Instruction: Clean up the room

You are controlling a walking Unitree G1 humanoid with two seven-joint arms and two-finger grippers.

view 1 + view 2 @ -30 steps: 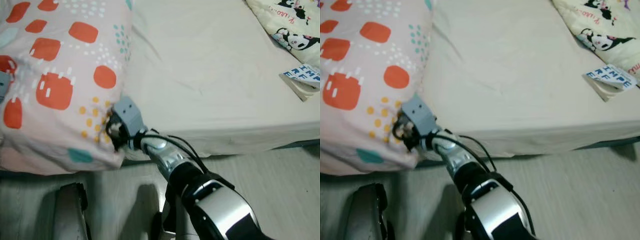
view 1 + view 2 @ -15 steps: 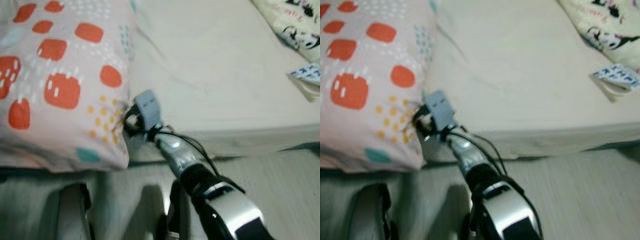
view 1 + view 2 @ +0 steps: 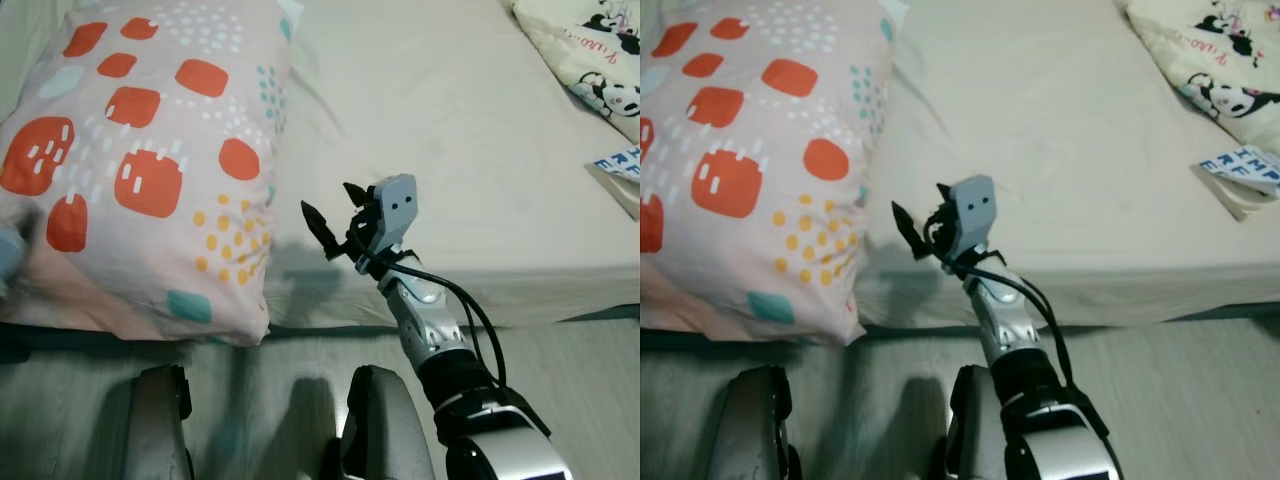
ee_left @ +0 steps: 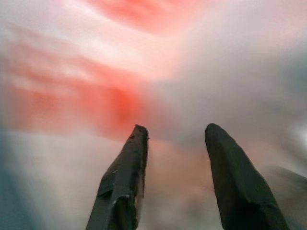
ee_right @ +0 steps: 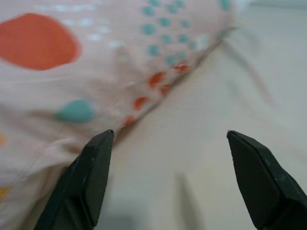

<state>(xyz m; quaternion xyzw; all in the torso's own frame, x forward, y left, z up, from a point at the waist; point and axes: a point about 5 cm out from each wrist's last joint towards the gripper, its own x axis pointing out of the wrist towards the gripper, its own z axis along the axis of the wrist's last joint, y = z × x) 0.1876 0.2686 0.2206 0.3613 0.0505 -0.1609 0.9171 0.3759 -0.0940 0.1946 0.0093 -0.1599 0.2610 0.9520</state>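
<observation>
A big pink pillow [image 3: 150, 160] with orange patches and small dots lies on the left part of the cream bed [image 3: 450, 130], its lower edge hanging over the bed's front. My right gripper [image 3: 332, 205] hovers over the bed's front edge, just right of the pillow's lower corner, open and holding nothing. The right wrist view shows its fingers [image 5: 96, 163] wide apart, with the pillow's edge [image 5: 96, 72] and the bare sheet ahead. My left gripper [image 4: 176, 129] is open against blurred pillow fabric; its grey wrist [image 3: 8, 255] is a blur at the pillow's left edge.
A cartoon-print blanket [image 3: 590, 50] lies at the bed's far right, and a booklet with blue letters [image 3: 620, 170] rests at the right edge. My own legs [image 3: 155, 420] stand on the grey wooden floor [image 3: 580, 370] close to the bed.
My right gripper was pressed against the pillow's lower right corner; now it is clear of the pillow, further right and open. The left wrist has come into view at the pillow's left edge.
</observation>
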